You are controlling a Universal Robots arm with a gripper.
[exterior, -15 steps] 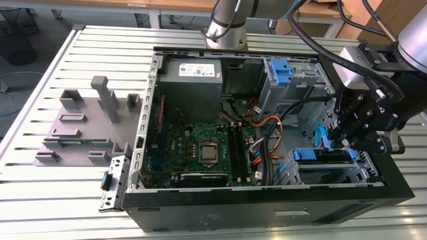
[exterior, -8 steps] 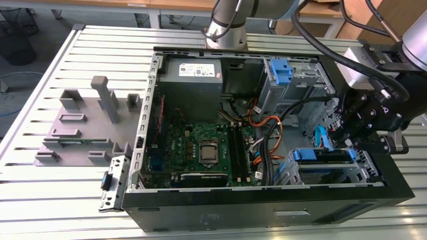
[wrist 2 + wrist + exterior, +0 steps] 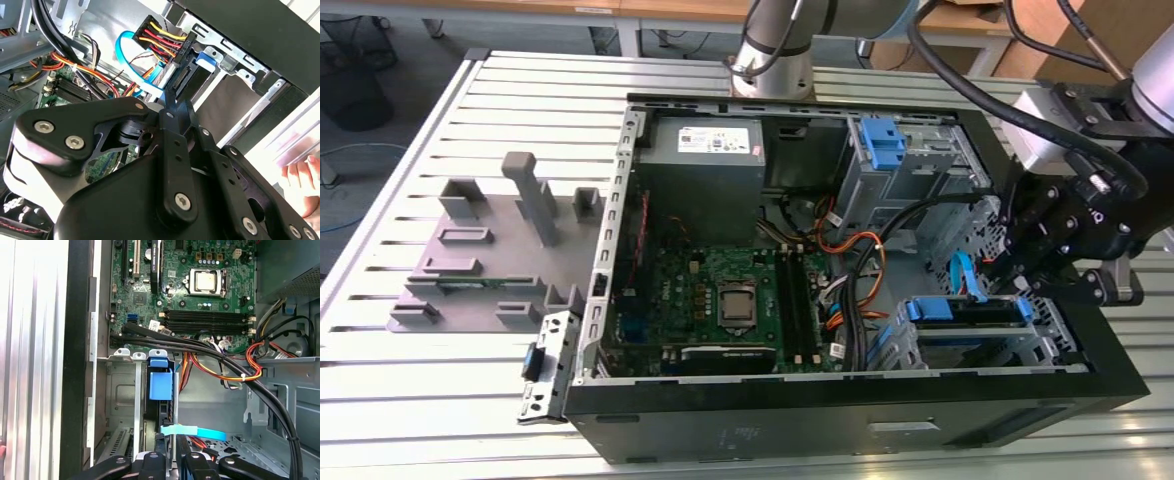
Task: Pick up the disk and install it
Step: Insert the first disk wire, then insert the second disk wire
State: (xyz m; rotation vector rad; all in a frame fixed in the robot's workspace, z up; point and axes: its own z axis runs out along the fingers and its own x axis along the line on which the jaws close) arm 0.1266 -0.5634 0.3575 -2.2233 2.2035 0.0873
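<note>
1. fingers (image 3: 185, 462) are drawn close together, pinching the flat end of the blue data cable (image 3: 192, 431) between them, as the first wrist view shows.
2. the gripper (image 3: 1017, 268) hangs inside the computer case (image 3: 854, 425), near the case's front corner on the exterior view's right, just above the drive cage (image 3: 1047, 340).
3. the disk (image 3: 967, 310) sits in that drive cage inside the case, its bright blue caddy edge facing up and the dark drive body below it.
4. in the first wrist view the disk's blue tab (image 3: 160, 382) stands upright in a slot of the cage, just beyond the gripper's tips, and the cable end lies between the two.
5. in the second wrist view the blue data cable loops from inside the case to the gripper's tips (image 3: 170, 102), beside a black plug with red, yellow and black wires (image 3: 162, 40).
6. the motherboard (image 3: 720, 300) lies flat on the case floor, in the middle of the case.
7. the power supply (image 3: 707, 145) fills the case's far corner on the exterior view's left.
8. a second blue bracket (image 3: 887, 140) sits in the upper bay at the case's far side.
9. a grey fixture block (image 3: 487, 255) rests on the table outside the case, on the exterior view's left.
10. a person's hand (image 3: 300, 182) shows outside the case wall in the second wrist view.
</note>
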